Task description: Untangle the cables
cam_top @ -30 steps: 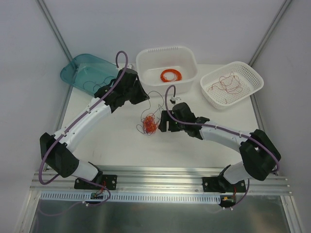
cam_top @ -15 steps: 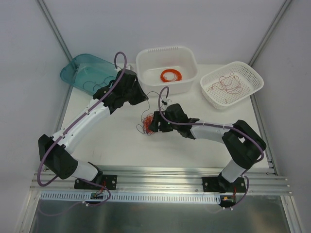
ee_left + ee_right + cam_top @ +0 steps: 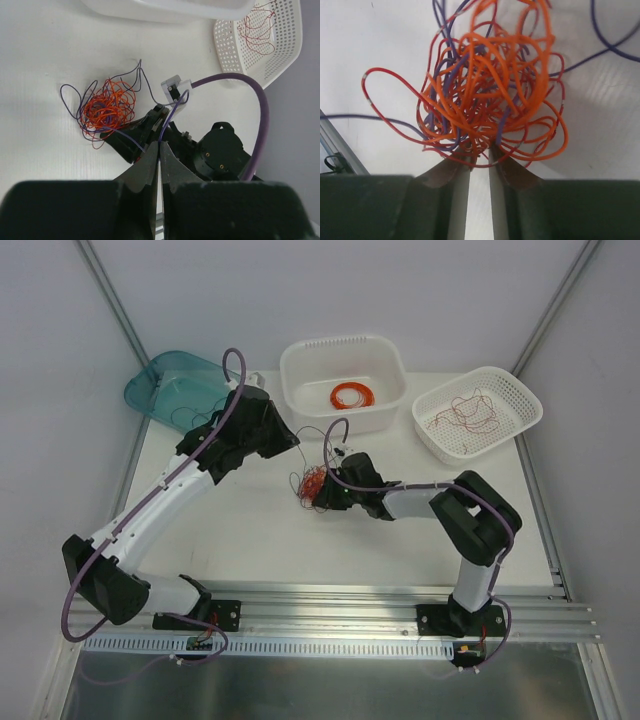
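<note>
The danger was in pulling too hard. The left hand was closed on one thin purple strand, and this strand ran up and to the left into the cables. If the two hands moved apart quickly, the knot could become tighter instead of looser, or the fine strand could slip out of the fingers. The whole ball could also be dragged over the tabletop if the other hand had no firm hold.

In the right wrist view the cables filled the centre and upper part of the frame. The right hand sat at their lower edge, its fingers narrow, with some orange and red loops hanging into the gap. Whether it really pinched them, I could not tell.
</note>
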Controlling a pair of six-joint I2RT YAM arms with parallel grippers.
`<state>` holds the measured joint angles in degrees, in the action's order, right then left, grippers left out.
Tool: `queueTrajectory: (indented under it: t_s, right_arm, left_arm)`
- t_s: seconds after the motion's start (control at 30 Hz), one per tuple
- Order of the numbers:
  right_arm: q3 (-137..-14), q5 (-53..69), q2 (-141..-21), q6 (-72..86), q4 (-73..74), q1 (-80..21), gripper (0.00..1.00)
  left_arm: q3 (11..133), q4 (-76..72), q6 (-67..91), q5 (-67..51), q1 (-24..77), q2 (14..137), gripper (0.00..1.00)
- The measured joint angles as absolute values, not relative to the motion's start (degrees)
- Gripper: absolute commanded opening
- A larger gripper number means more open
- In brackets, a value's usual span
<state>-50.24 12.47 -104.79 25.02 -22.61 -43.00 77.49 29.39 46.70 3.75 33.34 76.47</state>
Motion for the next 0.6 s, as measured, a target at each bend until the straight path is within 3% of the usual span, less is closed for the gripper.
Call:
queueTrajectory:
  t_s: [0.07, 0.1, 0.33, 0.6]
  right_arm:
    - [-50.00, 12.67, -104.92, 25.45, -23.51, -42.02, 0.02]
    - [-49.84, 12.71, -104.92, 25.41, -23.99, -41.65, 0.01]
    - [-43.22, 12.51, -100.53, 25.36, -24.49, -38.26, 0.01]
    - [-31.86, 12.10, -82.41, 23.20, -18.94, -29.52, 0.01]
  left_arm:
    - [76.86, 29.43, 46.57, 3.79, 33.34, 75.44, 0.00]
    - [76.60, 29.45, 46.39, 3.97, 33.32, 75.00, 0.00]
    - [76.27, 29.65, 43.22, 5.15, 28.99, 73.32, 0.00]
    - [77.54, 32.12, 37.52, 6.63, 14.66, 73.06, 0.00]
